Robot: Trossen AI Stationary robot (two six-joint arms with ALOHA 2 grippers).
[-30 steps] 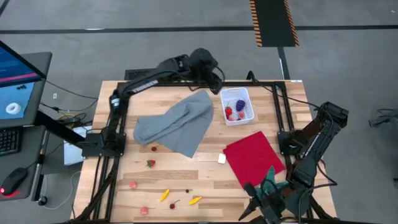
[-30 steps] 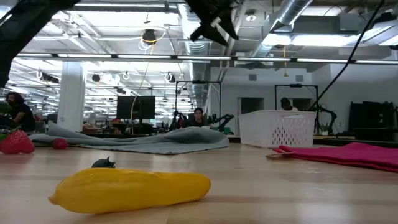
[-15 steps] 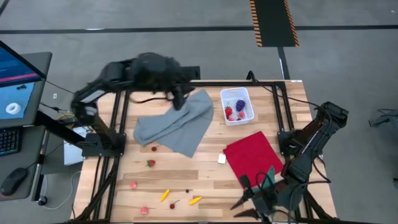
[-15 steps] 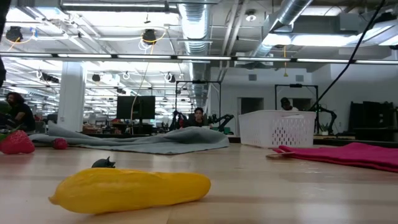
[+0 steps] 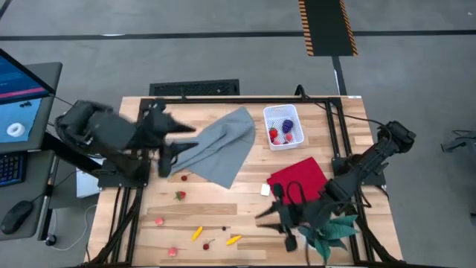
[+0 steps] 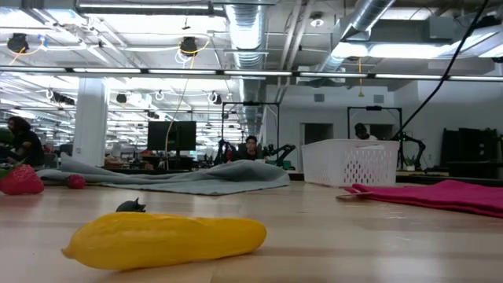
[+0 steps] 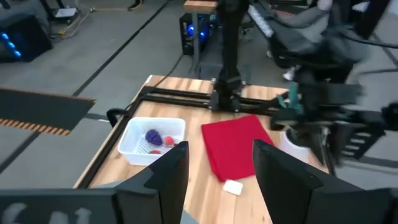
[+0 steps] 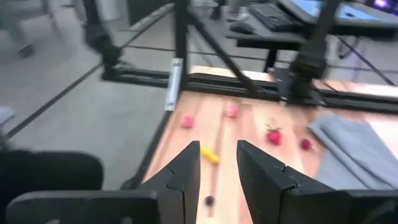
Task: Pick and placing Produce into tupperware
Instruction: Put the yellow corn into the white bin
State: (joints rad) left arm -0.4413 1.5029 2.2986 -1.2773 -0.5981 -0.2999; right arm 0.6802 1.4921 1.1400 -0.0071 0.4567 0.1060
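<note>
While both fingers gape empty | produce [image 5: 233, 240] well apart | tupperware [image 5: 283, 126] holds some

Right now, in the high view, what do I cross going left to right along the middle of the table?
Left gripper → grey cloth → tupperware → red cloth.

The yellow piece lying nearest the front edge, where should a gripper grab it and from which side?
Probably across the middle of the yellow piece, from straight above. It lies flat and elongated on the bare table, so fingers closing across its narrow width should hold best.
</note>
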